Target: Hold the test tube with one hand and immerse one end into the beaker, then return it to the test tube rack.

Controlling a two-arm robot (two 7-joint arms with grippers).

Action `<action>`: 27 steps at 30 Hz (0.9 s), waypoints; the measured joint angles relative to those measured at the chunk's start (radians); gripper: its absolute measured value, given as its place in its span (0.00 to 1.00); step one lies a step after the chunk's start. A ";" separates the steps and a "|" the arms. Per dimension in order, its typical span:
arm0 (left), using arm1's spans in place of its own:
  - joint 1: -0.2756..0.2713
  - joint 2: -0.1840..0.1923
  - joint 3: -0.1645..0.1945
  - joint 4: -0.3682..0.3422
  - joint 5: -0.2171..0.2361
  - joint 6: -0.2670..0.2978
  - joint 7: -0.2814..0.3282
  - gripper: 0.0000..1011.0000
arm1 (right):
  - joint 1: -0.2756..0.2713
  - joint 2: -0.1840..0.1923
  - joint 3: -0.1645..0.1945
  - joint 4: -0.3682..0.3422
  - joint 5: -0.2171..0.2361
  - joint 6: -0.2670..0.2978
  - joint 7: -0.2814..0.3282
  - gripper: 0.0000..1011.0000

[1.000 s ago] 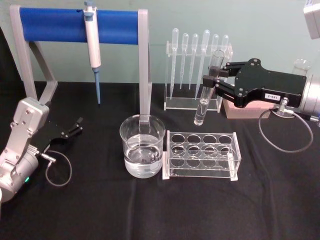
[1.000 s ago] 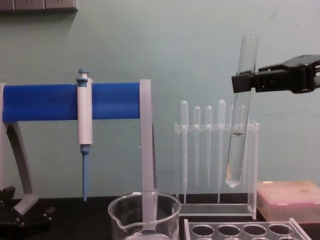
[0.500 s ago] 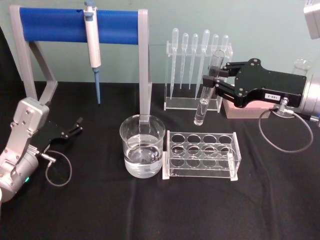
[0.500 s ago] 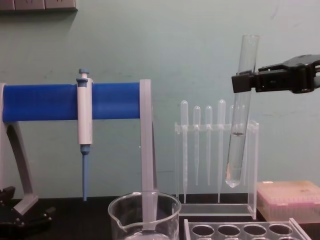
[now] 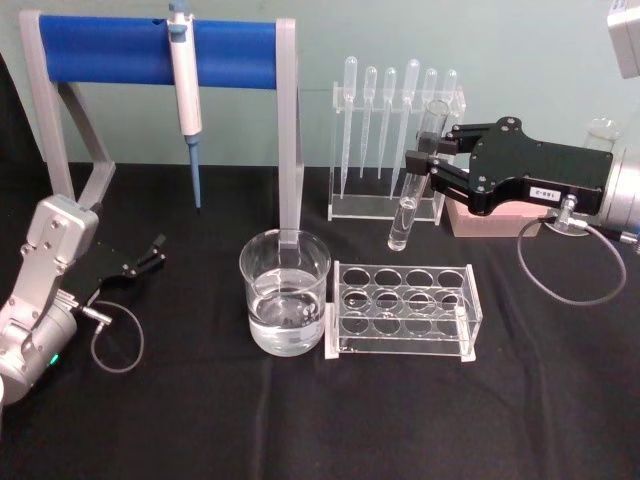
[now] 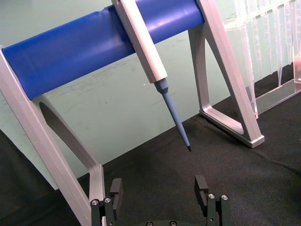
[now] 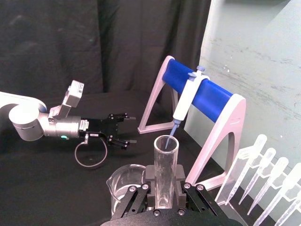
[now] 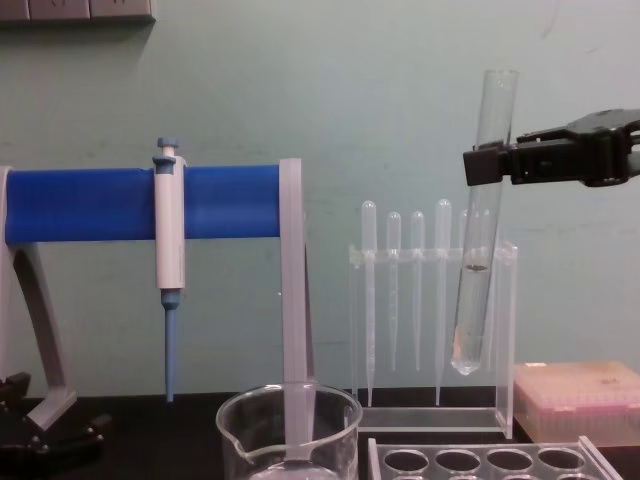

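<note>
My right gripper is shut on the upper part of the test tube. The tube hangs in the air, slightly tilted, with a little clear liquid in its rounded bottom. In the chest view the test tube sits high above the table in front of the pipette rack, held by the right gripper. In the right wrist view the test tube stands between the fingers. The beaker, partly filled with clear liquid, stands lower and to the tube's left. My left gripper rests open near the table's left side.
A clear multi-hole tube rack sits right beside the beaker. A blue-barred stand holding a pipettor spans the back left. A clear rack of plastic pipettes and a pink box stand at the back right.
</note>
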 joint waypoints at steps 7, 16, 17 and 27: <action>0.000 0.000 0.000 0.000 0.000 0.000 0.000 0.99 | 0.000 0.000 0.000 0.000 0.000 0.000 0.000 0.24; 0.000 0.000 0.000 0.000 0.000 0.000 0.000 0.99 | 0.000 0.000 0.000 0.000 0.000 0.000 0.000 0.24; 0.000 0.000 0.000 0.000 0.000 0.000 0.000 0.99 | 0.000 0.000 0.000 0.000 0.000 0.000 0.000 0.24; 0.000 0.000 0.000 0.000 0.000 0.000 0.000 0.99 | 0.000 0.000 0.000 0.000 0.000 0.000 0.000 0.24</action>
